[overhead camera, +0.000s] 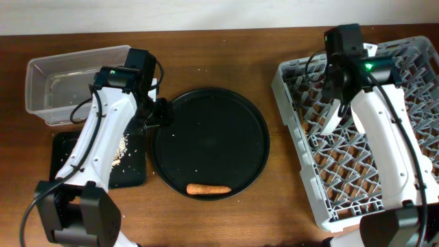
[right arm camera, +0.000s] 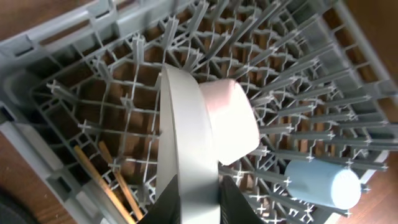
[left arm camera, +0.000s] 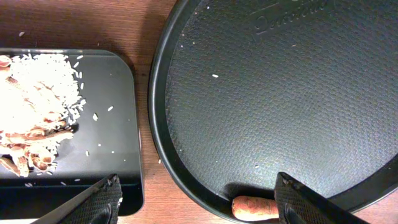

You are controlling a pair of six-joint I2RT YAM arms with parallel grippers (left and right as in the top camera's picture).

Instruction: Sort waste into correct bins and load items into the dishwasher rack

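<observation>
Overhead: left gripper (overhead camera: 162, 114) hangs at the far-left rim of the round tray (overhead camera: 206, 110), near the clear tub (overhead camera: 41, 89); carrot (overhead camera: 209, 189) lies at that tray's near edge, prob. the last waste unsorted; flat tray (overhead camera: 134, 173) already holds food scraps (overhead camera: 122, 145); right gripper (overhead camera: 334, 116) is over the rack (overhead camera: 295, 75).

Left wrist: jaws wide apart, nothing btwn them; carrot sits tight against the round tray's raised rim, just beside the right finger; only a thin strip of table separates the two trays. Next move likely: drop onto the carrot, pinch it, carry it to the scraps; rim side is cramped, inner side open.

Right wrist: jaws clenched on the plate (right arm camera: 180, 124), standing on edge among the pegs w/ the bowl (right arm camera: 233, 118) against it; cup (right arm camera: 323, 183) and chopsticks (right arm camera: 106, 183) already racked. Release wants a straight lift; pegs crowd close.
</observation>
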